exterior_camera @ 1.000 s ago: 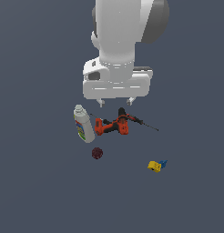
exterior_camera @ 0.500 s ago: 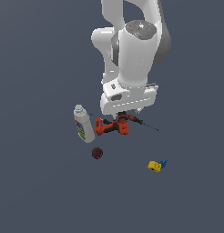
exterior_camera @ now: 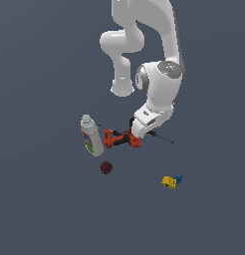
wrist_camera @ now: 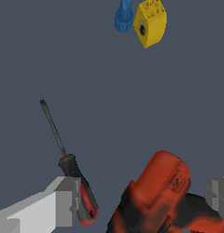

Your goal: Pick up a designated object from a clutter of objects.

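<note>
Glossy white arm (exterior_camera: 159,94) with rounded segments, grey joint cap, blocky pale-grey pincer (wrist_camera: 143,200) fingers (wrist_camera: 63,200)

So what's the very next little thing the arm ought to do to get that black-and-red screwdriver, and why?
Probably shift sideways before closing. In the wrist view, the open gripper has the screwdriver right against one finger, while the orange-red drill fills the gap between the fingers. Closing now would likely pinch the drill too, so centring on the screwdriver's handle seems wiser.
</note>
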`<state>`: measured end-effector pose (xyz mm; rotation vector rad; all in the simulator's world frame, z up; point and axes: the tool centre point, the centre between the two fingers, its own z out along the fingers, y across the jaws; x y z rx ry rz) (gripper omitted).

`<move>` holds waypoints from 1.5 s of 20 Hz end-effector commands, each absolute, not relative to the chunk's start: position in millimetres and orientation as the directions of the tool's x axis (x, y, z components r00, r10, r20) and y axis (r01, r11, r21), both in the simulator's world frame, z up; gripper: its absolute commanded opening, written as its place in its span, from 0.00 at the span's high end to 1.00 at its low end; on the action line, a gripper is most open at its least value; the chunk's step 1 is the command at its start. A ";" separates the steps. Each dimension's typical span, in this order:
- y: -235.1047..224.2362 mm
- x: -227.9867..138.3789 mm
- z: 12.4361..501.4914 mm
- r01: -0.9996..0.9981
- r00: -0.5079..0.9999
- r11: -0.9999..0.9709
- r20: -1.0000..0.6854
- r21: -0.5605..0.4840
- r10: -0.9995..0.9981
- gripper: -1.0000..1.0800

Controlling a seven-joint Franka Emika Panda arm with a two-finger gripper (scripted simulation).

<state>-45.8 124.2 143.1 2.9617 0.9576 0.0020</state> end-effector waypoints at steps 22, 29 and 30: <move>181.6 -118.6 62.0 0.823 0.568 -0.568 -0.001 0.000 0.823 0.04; 181.8 -119.7 39.9 0.825 0.565 -0.565 -0.001 0.000 0.825 0.04; 181.7 -119.7 34.9 0.825 0.565 -0.565 -0.001 0.000 0.825 0.04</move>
